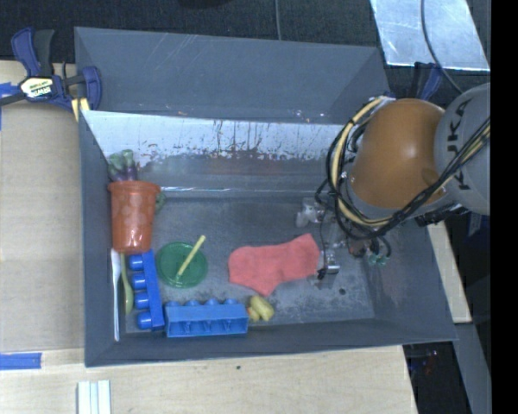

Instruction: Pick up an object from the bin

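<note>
Pincer point(328, 261), state impossible to tell, hangs beside flat red piece point(272, 266) on scuffed grey bin floor point(384, 293).

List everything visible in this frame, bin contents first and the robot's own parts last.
bin: 1, grey metal, middle of the view
cup: 1, orange-red, lying by the bin's left wall
leafy item: 1, green, beyond the cup's far end, kind unclear
lid: 1, green, round, right of the left brick
stick: 1, yellow, across the lid
left brick: 1, blue, along the left wall
front brick: 1, blue, along the near wall
small piece: 1, yellow, at the front brick's right end
soft piece: 1, red, mid floor
wrist cover: 1, orange-brown, right side, ringed by cables
hand: 1, dark metal, at the soft piece's right end
</note>
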You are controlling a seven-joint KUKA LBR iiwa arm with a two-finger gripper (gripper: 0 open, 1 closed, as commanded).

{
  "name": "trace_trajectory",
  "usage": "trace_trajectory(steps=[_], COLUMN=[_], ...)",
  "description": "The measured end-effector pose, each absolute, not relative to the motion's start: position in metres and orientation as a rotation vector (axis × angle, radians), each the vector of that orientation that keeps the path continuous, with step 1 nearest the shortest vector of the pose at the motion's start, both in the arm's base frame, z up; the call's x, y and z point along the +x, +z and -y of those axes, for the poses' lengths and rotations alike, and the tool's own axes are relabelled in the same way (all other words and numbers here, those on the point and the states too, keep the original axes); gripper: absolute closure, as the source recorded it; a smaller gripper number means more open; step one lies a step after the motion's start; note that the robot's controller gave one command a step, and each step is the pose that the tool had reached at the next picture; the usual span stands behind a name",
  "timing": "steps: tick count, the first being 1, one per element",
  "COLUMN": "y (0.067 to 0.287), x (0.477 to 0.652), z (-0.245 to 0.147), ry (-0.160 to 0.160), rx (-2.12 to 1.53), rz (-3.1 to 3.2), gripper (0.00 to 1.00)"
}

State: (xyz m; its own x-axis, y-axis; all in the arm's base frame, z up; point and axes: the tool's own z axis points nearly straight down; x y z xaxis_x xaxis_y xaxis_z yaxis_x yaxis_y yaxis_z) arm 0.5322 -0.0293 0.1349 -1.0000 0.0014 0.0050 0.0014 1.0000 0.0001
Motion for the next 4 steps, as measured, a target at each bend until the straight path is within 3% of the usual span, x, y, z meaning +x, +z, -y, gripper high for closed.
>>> trace_trajectory(steps=[1, 2, 3, 4], y=[0.139, 0.105, 0.113, 0.113], x=[0.534, 0.534, 0.505, 0.505], z=[0.029, 0.024, -0.007, -0.007], ry=[0.001, 0.001, 0.000, 0.001], rx=[-0.001, -0.185, -0.199, -0.198], rz=[3.145, 3.148, 3.139, 3.139], gripper=[0.00, 0.00, 1.00, 0.00])
